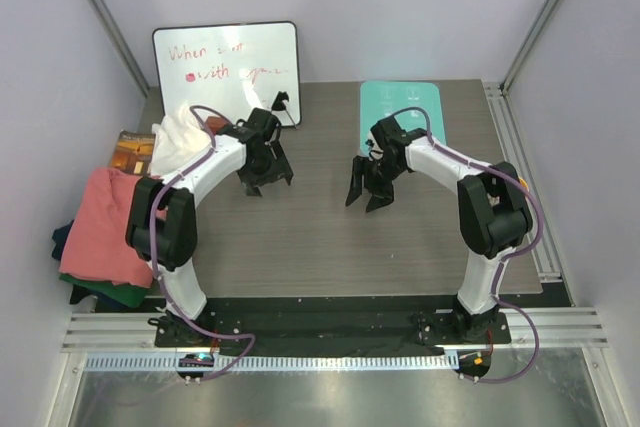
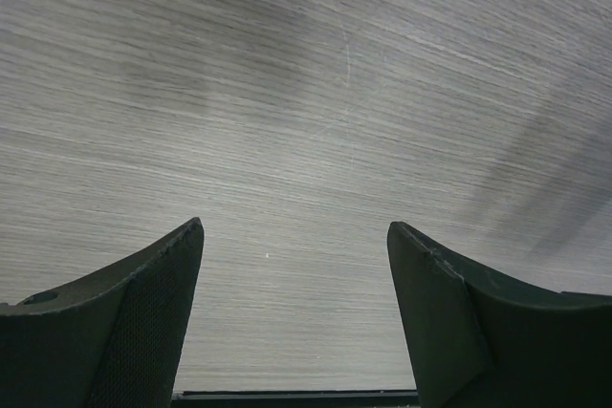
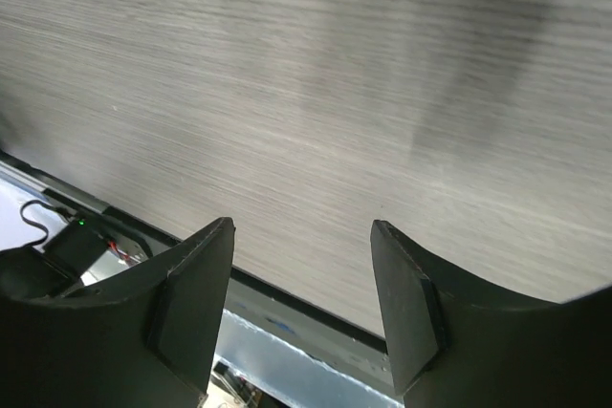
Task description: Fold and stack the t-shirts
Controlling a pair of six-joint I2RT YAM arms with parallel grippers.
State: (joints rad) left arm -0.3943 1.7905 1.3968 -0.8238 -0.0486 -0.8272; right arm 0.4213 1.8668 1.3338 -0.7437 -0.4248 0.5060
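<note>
The t-shirts lie in a heap at the table's left edge in the top view: a white one (image 1: 180, 139) at the back, a salmon-pink one (image 1: 100, 227) draped over the side, dark green (image 1: 110, 292) and navy (image 1: 62, 239) ones under it. My left gripper (image 1: 268, 183) hangs open over bare wood right of the heap, holding nothing. My right gripper (image 1: 366, 197) is open too, above the table's middle. Both wrist views show no shirt between the left gripper's (image 2: 295, 236) and the right gripper's (image 3: 301, 234) spread jaws.
A whiteboard (image 1: 226, 69) with red writing leans at the back left. A teal mat (image 1: 402, 107) lies at the back right. An orange-brown object (image 1: 130, 152) sits behind the shirt heap. The table's near edge and a metal rail (image 3: 287, 351) show in the right wrist view.
</note>
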